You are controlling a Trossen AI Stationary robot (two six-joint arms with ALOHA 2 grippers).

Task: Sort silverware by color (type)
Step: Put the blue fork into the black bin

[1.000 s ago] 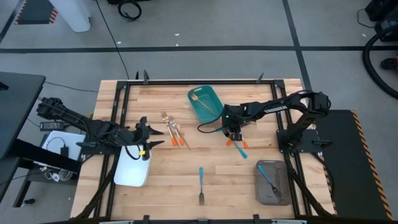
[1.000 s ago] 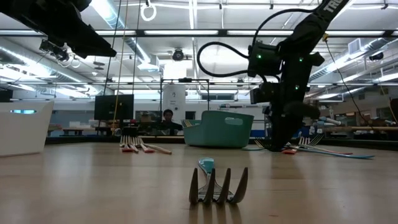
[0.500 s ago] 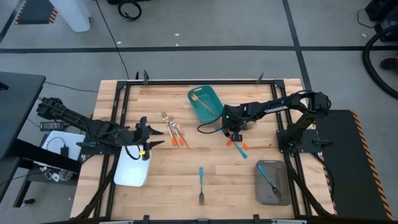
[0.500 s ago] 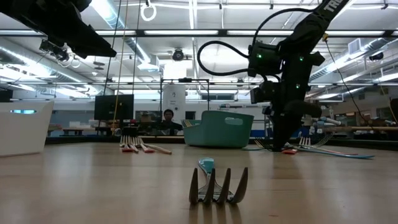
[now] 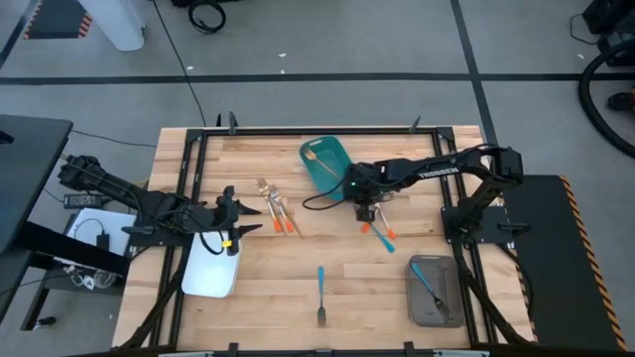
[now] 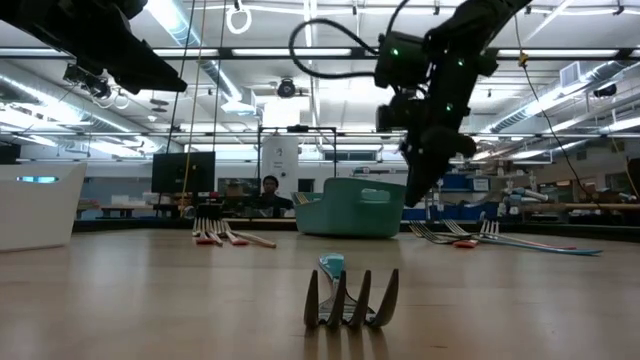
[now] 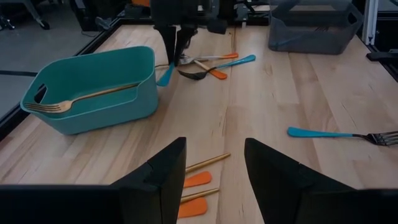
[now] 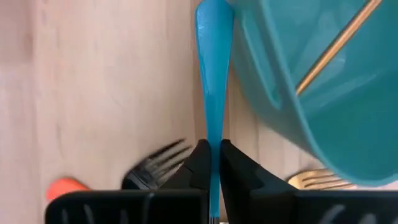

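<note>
Right pincer (image 8: 214, 163) is clamped on a blue-handled utensil (image 8: 212, 68) right beside the teal bin (image 5: 327, 163). Left pincer (image 7: 214, 163) hangs apart above the white tray (image 5: 210, 269).

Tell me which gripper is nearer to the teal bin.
Right. The right gripper hangs just beside the teal bin, shut on a blue-handled utensil. The left gripper waits far off, over the white tray at the table's left side.
</note>
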